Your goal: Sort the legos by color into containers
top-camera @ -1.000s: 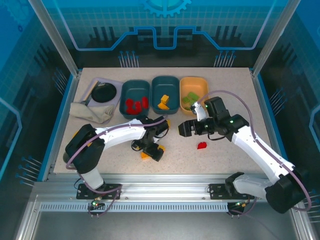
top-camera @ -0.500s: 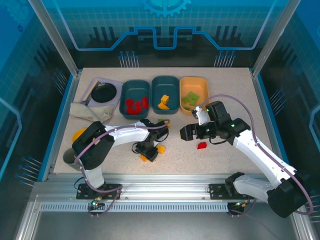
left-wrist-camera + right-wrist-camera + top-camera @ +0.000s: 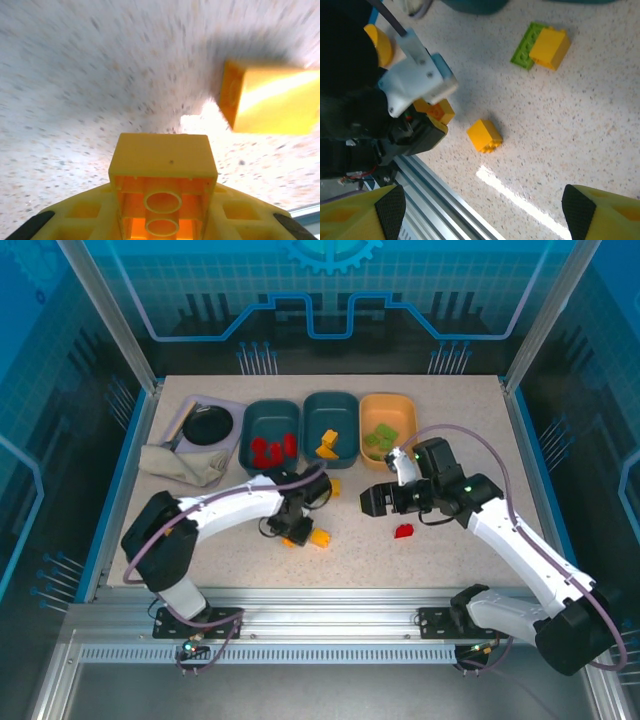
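Legos are partly sorted: red ones lie in the left teal tub (image 3: 265,420), yellow ones in the middle teal tub (image 3: 335,410), green ones in the orange tub (image 3: 395,410), and a few loose pieces sit on the surface (image 3: 460,440). The left claw (image 3: 293,530) is low near the front edge, its jaws closed on a yellow brick (image 3: 162,165). That brick sits square between the pads, with its hollow underside facing the wrist camera. A second yellow brick (image 3: 267,102) lies just beside it on the surface. The right claw (image 3: 373,502) hangs open and empty with a red brick (image 3: 404,531) near it, and its camera looks down on a green and yellow pair (image 3: 540,46) touching each other. The step in hand looks like carrying the gripped brick to the middle teal tub. To do that well, lift straight up first so the neighbouring brick is not dragged. Keep the grip firm and travel high enough to pass the tub's rim. Release low over the yellow pile so nothing bounces out. The right arm should hold off from the shared middle ground until the left one passes.
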